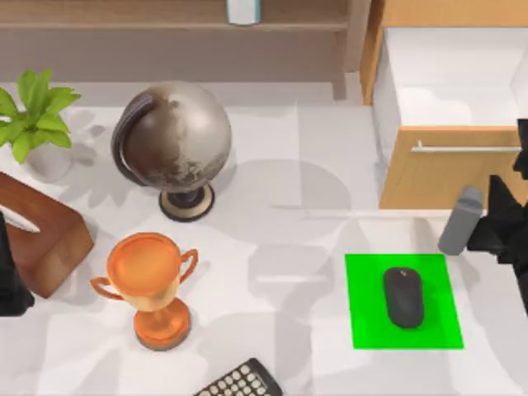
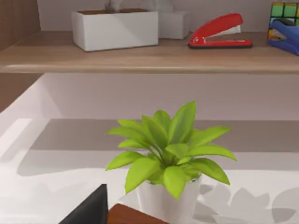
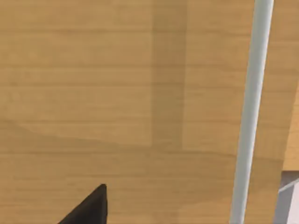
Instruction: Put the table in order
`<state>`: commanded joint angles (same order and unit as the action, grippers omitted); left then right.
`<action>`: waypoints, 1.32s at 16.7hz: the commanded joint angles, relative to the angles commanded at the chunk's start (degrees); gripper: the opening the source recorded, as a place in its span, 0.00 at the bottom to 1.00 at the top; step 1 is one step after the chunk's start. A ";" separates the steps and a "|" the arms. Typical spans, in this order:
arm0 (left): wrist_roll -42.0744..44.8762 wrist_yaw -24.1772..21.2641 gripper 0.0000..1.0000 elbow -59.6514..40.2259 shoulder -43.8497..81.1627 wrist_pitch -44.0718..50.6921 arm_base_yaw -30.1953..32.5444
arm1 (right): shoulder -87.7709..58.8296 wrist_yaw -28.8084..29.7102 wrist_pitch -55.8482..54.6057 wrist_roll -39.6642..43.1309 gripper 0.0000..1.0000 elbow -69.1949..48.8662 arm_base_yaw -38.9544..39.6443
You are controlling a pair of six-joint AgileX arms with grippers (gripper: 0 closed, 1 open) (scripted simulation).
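right now my right gripper (image 1: 495, 224) hangs at the right edge of the table (image 1: 280, 165), just in front of the open wooden drawer (image 1: 450, 169). from my wrist i look square onto the drawer front, its metal bar handle (image 3: 250, 112) running across the wood. whether my fingers are spread or pressed together i cannot tell; a dark wedge low in the wrist view may be a fingertip, but i would not swear to it.

a grey part of my right arm shows between the drawer front and the green mat (image 1: 403, 301), where a dark computer mouse (image 1: 403, 297) lies. i judge the step in hand to be dealing with the drawer, since the drawer stands pulled out with its white inside bare. to do it well i should square my approach to the drawer's handle.

farther left stand a globe (image 1: 176, 140), a copper trophy (image 1: 154, 285), a brown tissue box (image 1: 41, 235), a potted plant (image 1: 35, 115) and a calculator (image 1: 241, 383) at the near edge. my left arm (image 1: 11, 276) sits parked at the left edge, its wrist facing the plant and a shelf with a red stapler (image 2: 219, 31).
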<state>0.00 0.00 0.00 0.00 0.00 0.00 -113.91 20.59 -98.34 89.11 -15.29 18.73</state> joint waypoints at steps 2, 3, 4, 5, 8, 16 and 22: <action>0.00 0.00 1.00 0.00 0.00 0.00 0.00 | -0.26 -0.83 1.61 0.01 1.00 -1.88 -0.83; 0.00 0.00 1.00 0.00 0.00 0.00 0.00 | -0.33 -1.05 2.04 0.01 1.00 -2.37 -1.04; 0.00 0.00 1.00 0.00 0.00 0.00 0.00 | -0.33 -1.08 2.09 0.01 1.00 -2.43 -1.07; 0.00 0.00 1.00 0.00 0.00 0.00 0.00 | -0.33 -1.08 2.09 0.01 1.00 -2.43 -1.07; 0.00 0.00 1.00 0.00 0.00 0.00 0.00 | -0.33 -1.08 2.09 0.01 0.85 -2.43 -1.07; 0.00 0.00 1.00 0.00 0.00 0.00 0.00 | -0.33 -1.08 2.09 0.01 0.25 -2.43 -1.07; 0.00 0.00 1.00 0.00 0.00 0.00 0.00 | -0.33 -1.08 2.09 0.01 0.00 -2.43 -1.07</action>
<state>0.00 0.00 0.00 0.00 0.00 0.00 -114.25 19.52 -96.26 89.12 -17.71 17.66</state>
